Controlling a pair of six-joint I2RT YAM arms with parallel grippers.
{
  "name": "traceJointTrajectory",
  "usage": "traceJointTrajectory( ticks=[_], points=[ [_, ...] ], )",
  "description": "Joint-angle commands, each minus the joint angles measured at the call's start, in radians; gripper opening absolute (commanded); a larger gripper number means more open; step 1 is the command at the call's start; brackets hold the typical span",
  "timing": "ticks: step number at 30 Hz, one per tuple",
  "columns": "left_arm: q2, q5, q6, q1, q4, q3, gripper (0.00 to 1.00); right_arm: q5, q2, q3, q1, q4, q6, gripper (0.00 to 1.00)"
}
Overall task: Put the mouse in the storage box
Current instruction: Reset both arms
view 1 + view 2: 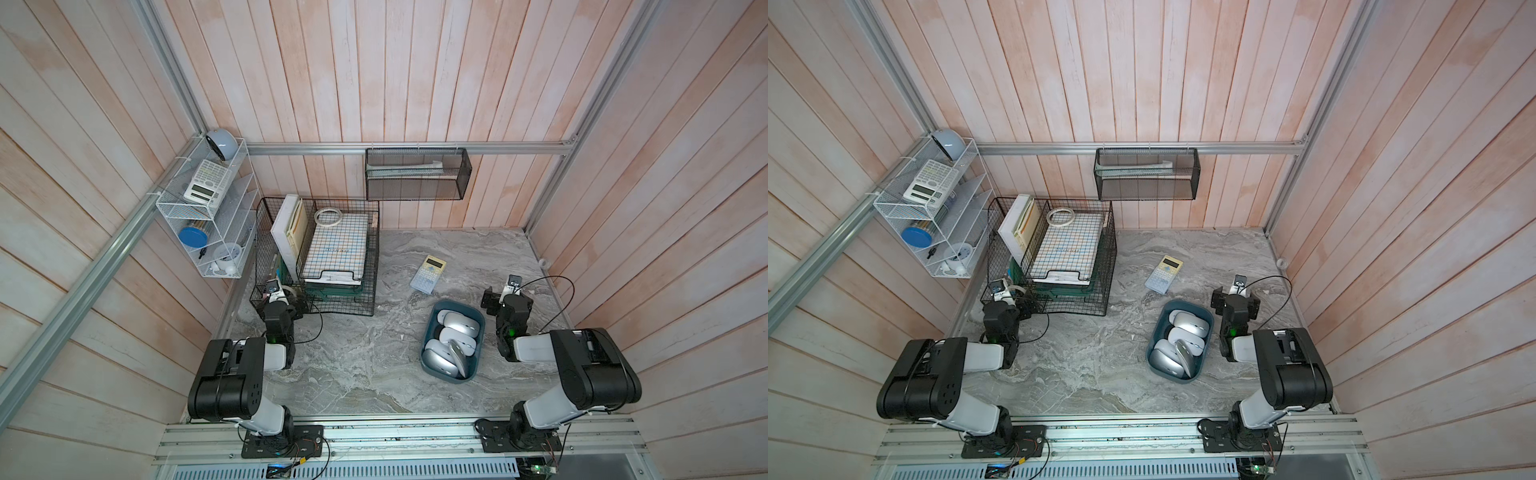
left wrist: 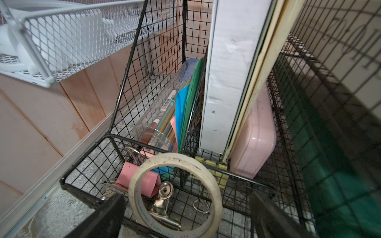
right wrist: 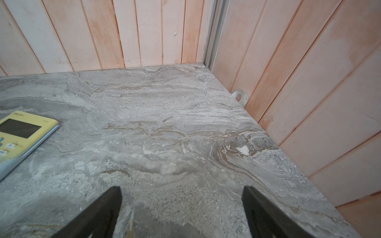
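Grey-veined marble tabletop (image 1: 353, 365), pink plank walls (image 1: 415, 83) — storage box (image 1: 428, 334) lies lengthwise front-to-back, mice (image 1: 457, 328) inside; left gripper (image 2: 185, 202), right gripper (image 3: 181, 189) — jaws apart, empty.

Both top views are mounted high above the 6 o'clock edge of the marble tabletop (image 1: 353, 365), pitched steeply down toward the back wall (image 1: 374, 83) at 12 o'clock. Both cover the whole tabletop, the storage box (image 1: 436, 372) at 4 o'clock included; their offset is slight and sideways.

The left wrist camera sits close at 10 o'clock, facing into the black wire-grid basket (image 2: 124, 82), with a cream tape roll (image 2: 175, 158) filling its foreground.

The right wrist camera sits low at 2 o'clock, facing the corner at 1 o'clock. It shares the yellow calculator (image 3: 20, 131) and a small clear tape roll (image 3: 240, 96) with both top views.
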Motion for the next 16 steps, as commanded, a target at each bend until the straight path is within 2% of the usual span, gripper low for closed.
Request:
traceJointTrajectory(
  ticks=[1,16],
  points=[
    [0.013,0.077,0.025,-0.022,-0.009,0.043,1.00,0.014,0.005,-0.009,-0.003,0.011,0.004,0.98],
    [0.013,0.076,0.025,-0.021,-0.009,0.042,1.00,0.003,0.005,-0.006,-0.008,0.006,0.007,0.98]
  ],
)
